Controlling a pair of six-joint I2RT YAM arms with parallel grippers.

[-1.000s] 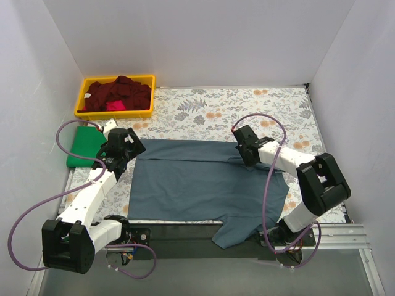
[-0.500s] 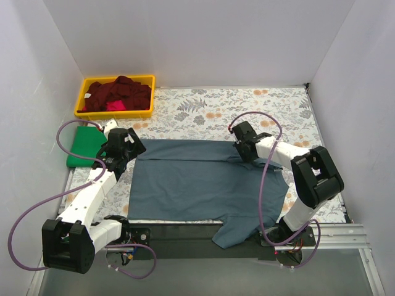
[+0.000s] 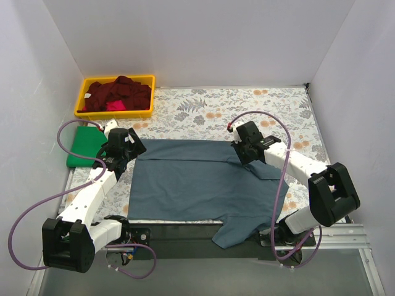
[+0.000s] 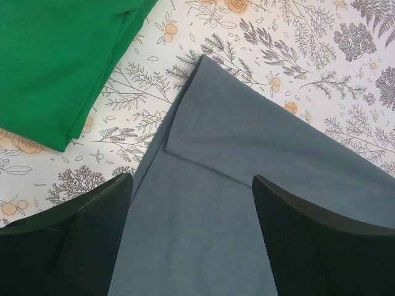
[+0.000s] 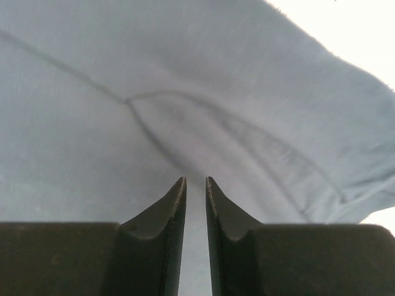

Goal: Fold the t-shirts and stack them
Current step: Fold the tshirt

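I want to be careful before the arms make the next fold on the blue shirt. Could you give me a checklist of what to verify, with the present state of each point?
1. Left gripper open above the blue shirt's far left corner: ok.
2. Right gripper grip on the shirt: cannot tell; its jaws stand a narrow gap apart over creased cloth.
3. Folded far edge lies flat at the left corner: ok.
4. Whole shirt on the table cloth: not ok; one sleeve lies past the near edge.
5. Green shirt apart from the blue shirt: ok; table cloth shows between them.
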